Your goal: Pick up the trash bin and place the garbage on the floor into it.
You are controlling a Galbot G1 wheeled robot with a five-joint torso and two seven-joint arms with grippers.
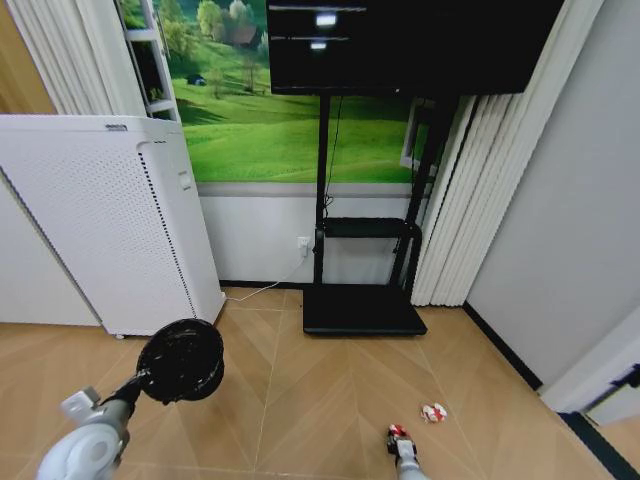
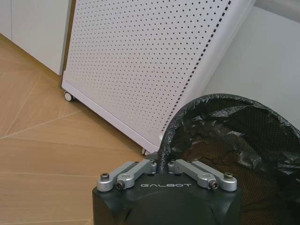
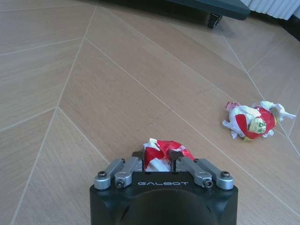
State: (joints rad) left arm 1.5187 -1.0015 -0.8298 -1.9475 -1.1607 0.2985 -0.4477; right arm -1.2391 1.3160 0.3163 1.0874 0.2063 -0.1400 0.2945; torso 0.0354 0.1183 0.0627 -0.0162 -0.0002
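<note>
My left gripper (image 2: pixel 165 165) is shut on the rim of the trash bin (image 1: pixel 182 360), a black mesh basket lined with a black bag, and holds it off the floor at the lower left of the head view. The bin's open mouth (image 2: pixel 234 140) faces the camera. My right gripper (image 3: pixel 157 157) is closing on a crumpled red-and-white wrapper (image 3: pixel 161 149) low over the floor, at the head view's bottom edge (image 1: pixel 398 433). A second red-and-white wrapper (image 3: pixel 253 122) lies on the floor a short way off (image 1: pixel 434 411).
A tall white perforated appliance (image 1: pixel 100 220) on wheels stands just behind the bin. A black TV stand (image 1: pixel 364 300) with a flat base sits against the back wall. White curtains (image 1: pixel 460 200) and a grey wall (image 1: pixel 560 220) close the right side.
</note>
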